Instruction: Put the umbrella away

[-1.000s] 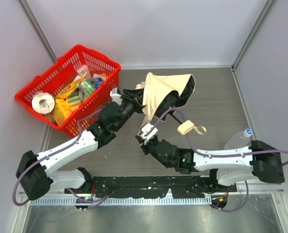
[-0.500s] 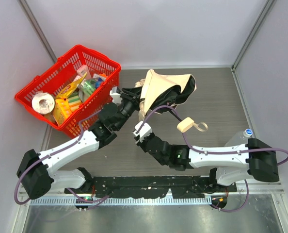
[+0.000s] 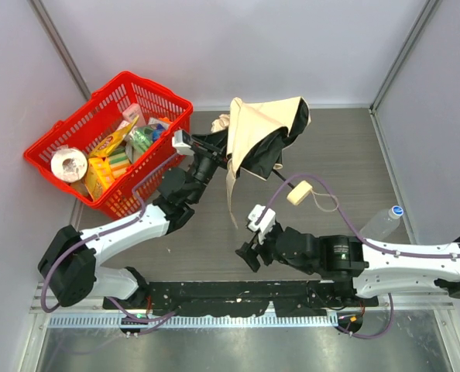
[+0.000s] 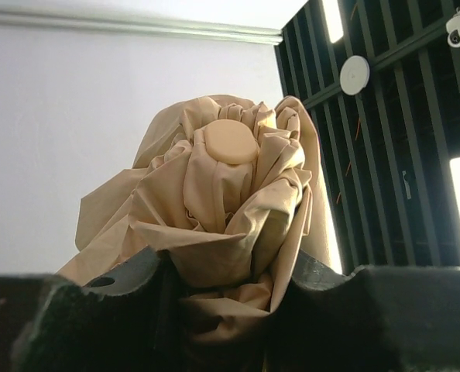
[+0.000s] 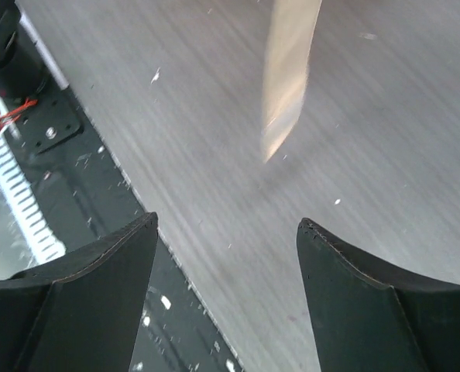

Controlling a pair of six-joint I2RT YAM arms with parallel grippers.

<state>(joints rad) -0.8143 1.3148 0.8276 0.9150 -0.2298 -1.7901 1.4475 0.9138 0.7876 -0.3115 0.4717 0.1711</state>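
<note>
The umbrella (image 3: 262, 130) is half folded, beige fabric over a black inside, and is held up off the table at the back centre. My left gripper (image 3: 219, 145) is shut on its bunched top end. In the left wrist view the fabric (image 4: 214, 225) is squeezed between the fingers, with the round tan cap (image 4: 227, 141) above them. The tan handle (image 3: 296, 192) and its cord loop (image 3: 324, 204) lie lower right. A beige strap (image 3: 231, 198) hangs down. My right gripper (image 3: 250, 249) is open and empty near the front of the table. It sees that strap (image 5: 287, 85), blurred, ahead.
A red basket (image 3: 157, 86) full of groceries stands at the back left, close to the left arm. A clear plastic bottle (image 3: 384, 222) stands at the right wall. The black base rail (image 3: 238, 295) runs along the near edge, just under the right gripper.
My right gripper opened, let go of the umbrella and pulled back toward the near edge. The left arm lifted the umbrella a little, and the handle swung.
</note>
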